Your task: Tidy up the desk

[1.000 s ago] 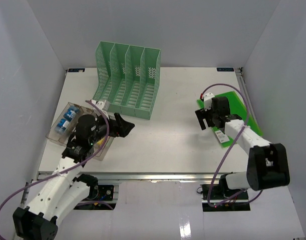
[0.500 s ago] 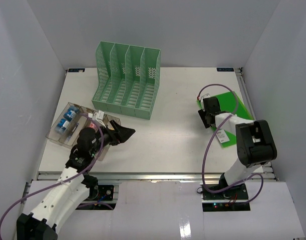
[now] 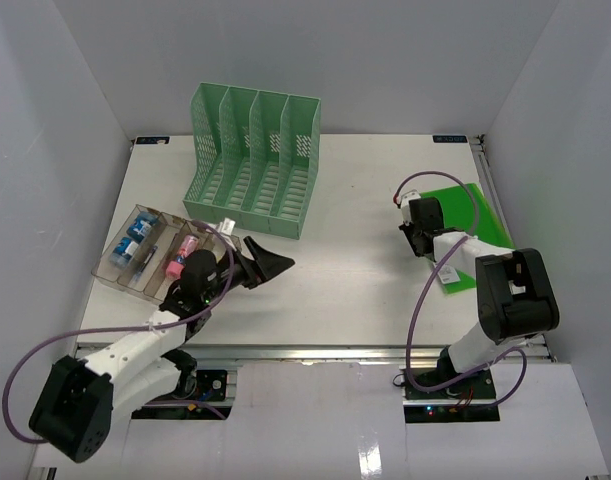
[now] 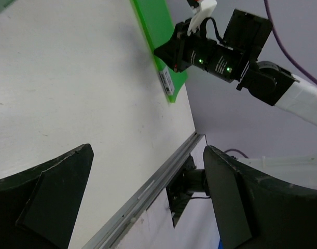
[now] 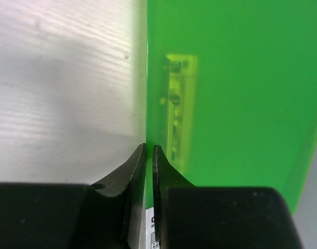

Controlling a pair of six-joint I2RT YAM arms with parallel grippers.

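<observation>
The white desk [image 3: 345, 270] has a metal rail along its front edge [image 4: 148, 192]. A bright green folder [image 3: 475, 215] lies flat at the right side, with a white label at its near end. My right gripper [image 3: 417, 232] is shut on the folder's left edge; in the right wrist view the jaws [image 5: 149, 148] pinch the thin green sheet [image 5: 241, 93]. My left gripper [image 3: 270, 262] is open and empty, well above the desk just right of the clear tray. In the left wrist view [image 4: 148, 150] desk, the metal rail and the other arm's base show between its fingers, and the folder [image 4: 161, 31] shows far off.
A mint-green file rack [image 3: 253, 160] with several slots stands at the back left. A clear plastic tray [image 3: 105, 262] at the front left holds a pink item [image 3: 182, 252] and blue-and-white items [image 3: 135, 238]. White walls close in the left, back and right.
</observation>
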